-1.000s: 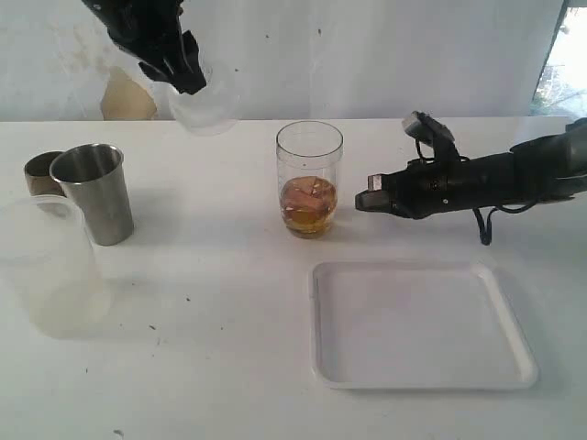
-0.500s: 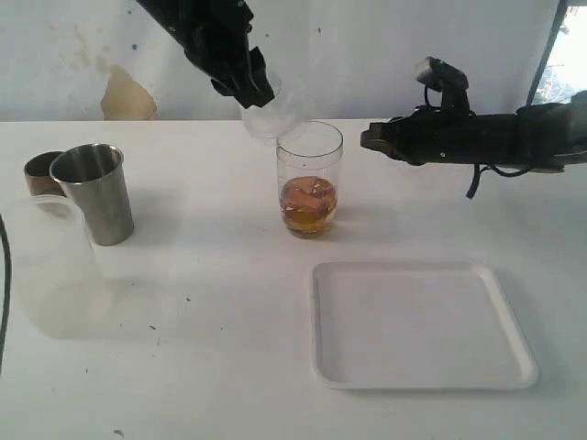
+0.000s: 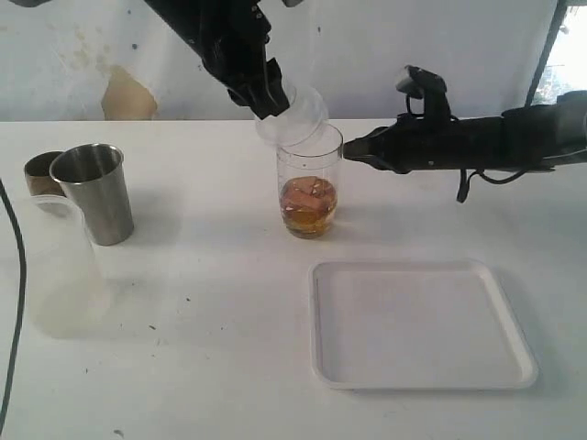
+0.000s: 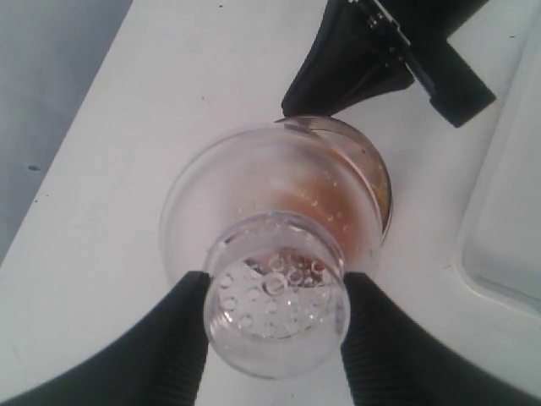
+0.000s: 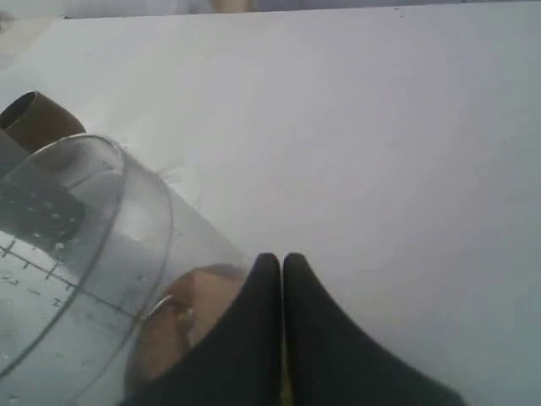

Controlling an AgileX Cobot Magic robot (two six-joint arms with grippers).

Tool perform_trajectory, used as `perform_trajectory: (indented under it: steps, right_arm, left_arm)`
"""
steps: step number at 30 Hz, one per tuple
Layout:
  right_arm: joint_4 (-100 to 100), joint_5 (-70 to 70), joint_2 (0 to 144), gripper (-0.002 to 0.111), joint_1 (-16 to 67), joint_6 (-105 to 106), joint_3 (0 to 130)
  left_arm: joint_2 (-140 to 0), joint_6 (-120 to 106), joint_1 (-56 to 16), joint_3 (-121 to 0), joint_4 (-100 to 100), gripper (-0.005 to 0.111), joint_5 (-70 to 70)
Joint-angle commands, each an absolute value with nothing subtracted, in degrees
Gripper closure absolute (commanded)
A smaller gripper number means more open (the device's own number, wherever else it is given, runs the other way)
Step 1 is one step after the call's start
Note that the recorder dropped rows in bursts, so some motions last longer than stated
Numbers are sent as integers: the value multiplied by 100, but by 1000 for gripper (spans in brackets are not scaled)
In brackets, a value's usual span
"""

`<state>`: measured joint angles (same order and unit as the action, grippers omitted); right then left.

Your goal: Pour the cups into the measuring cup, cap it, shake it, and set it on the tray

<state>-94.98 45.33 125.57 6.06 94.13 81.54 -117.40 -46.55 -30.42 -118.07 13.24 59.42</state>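
Observation:
The measuring cup (image 3: 310, 183) stands mid-table with amber liquid and pieces at its bottom. Just over its rim my left gripper (image 3: 272, 99) is shut on a clear dome lid (image 3: 297, 114), tilted; the left wrist view shows the lid (image 4: 275, 338) between both fingers, the cup (image 4: 372, 173) beneath. My right gripper (image 3: 353, 154) is shut and empty, its tip by the cup's right rim; its wrist view shows the jaws (image 5: 281, 260) pressed together beside the cup (image 5: 84, 254). Steel tumbler (image 3: 94, 192), wooden cup (image 3: 39, 172) and frosted cup (image 3: 55, 266) stand far left. The tray (image 3: 417, 323) lies front right.
A white wall runs behind the table. A dark cable (image 3: 13, 302) hangs along the left edge. The tray's corner (image 4: 507, 211) shows in the left wrist view close to the measuring cup.
My left gripper has carried the lid from the back left rightward to just above the measuring cup. The right arm rose and reached left toward the cup's rim.

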Motion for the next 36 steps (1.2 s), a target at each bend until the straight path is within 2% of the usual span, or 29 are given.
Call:
perform_trajectory:
  steps: [1, 36]
  right_arm:
    - [-9438, 4651, 12558, 108, 719, 9497, 8198]
    - [-8353, 5587, 12558, 108, 796, 9225, 8186]
  left_arm:
    - [-11812, -4631, -3065, -11844, 1485, 107, 5922]
    - [-12015, -4621, -3158, -11844, 1592, 107, 5708]
